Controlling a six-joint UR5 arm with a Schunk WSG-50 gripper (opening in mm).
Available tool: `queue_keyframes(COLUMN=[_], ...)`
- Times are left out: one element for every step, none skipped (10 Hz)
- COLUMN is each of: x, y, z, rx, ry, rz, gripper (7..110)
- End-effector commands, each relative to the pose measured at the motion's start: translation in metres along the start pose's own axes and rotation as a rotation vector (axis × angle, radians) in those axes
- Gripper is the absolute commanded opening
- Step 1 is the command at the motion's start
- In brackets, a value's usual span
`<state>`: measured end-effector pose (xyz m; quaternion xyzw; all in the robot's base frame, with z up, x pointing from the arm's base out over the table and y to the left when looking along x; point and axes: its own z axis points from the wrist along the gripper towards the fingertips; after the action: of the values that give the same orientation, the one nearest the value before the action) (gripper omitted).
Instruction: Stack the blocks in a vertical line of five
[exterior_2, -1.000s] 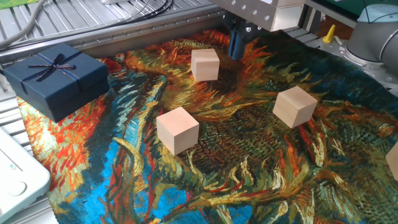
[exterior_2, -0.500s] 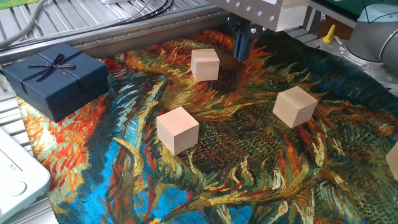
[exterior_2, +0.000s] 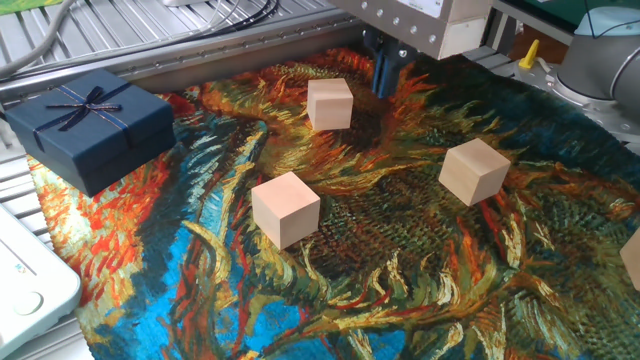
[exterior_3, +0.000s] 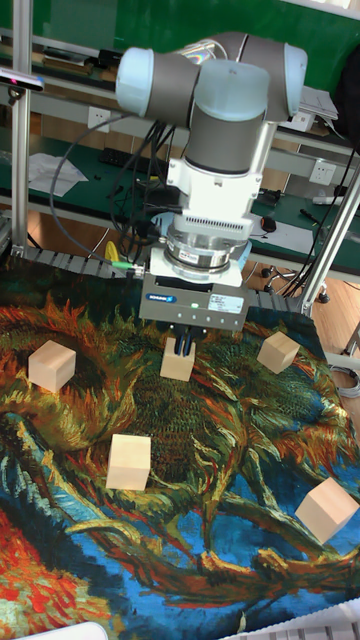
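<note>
Our gripper hung low over the patterned cloth near the upper middle of the fixed view. Its fingers looked drawn together with nothing between them, though they were dark and small in both views, so we held that reading loosely.

None of the blocks was stacked. Each of the five sat alone on the cloth, well apart from the others. In the tall view we counted the nearest block just under the fingertips, a left block, a lower-left block, a right block and a lower-right block. The dark blue gift box sat at the left of the fixed view, clear of all this.

The relation that mattered was between the fingertips and the nearest block. In the fixed view that cube lay away from the fingers, to their lower right, apart rather than under them. In the tall view it overlapped the tips. We judged the tool was beside the block, not centred over it. A cube has no long axis, so we thought only its turned faces would need matching. The fingers would also have to spread and shift over it before any grasp.
</note>
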<state>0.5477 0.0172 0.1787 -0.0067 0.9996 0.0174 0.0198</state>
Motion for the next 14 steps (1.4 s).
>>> queue_keyframes(x=[0.009, 0.021, 0.036, 0.047, 0.052, 0.054, 0.054, 0.05, 0.042, 0.041, 0.046, 0.049, 0.067, 0.068], y=[0.008, 0.013, 0.02, 0.026, 0.031, 0.034, 0.034, 0.037, 0.045, 0.05, 0.05, 0.053, 0.061, 0.062], z=[0.014, 0.022, 0.028, 0.033, 0.039, 0.044, 0.046, 0.045, 0.04, 0.037, 0.035, 0.036, 0.038, 0.042], rx=[0.008, 0.007, -0.011, -0.017, 0.001, 0.016, 0.033, 0.038, 0.031, 0.033, 0.04, 0.028, -0.012, -0.012], ry=[0.003, 0.028, 0.066, 0.087, 0.083, 0.069, 0.058, 0.041, 0.018, 0.026, 0.048, 0.057, 0.117, 0.108], rz=[0.002, -0.01, -0.029, -0.043, -0.04, -0.043, -0.073, -0.113, -0.151, -0.17, -0.19, -0.22, -0.242, -0.241], gripper=[7, 7, 7, 7, 7, 7, 7, 7, 7, 7, 7, 7, 7, 7])
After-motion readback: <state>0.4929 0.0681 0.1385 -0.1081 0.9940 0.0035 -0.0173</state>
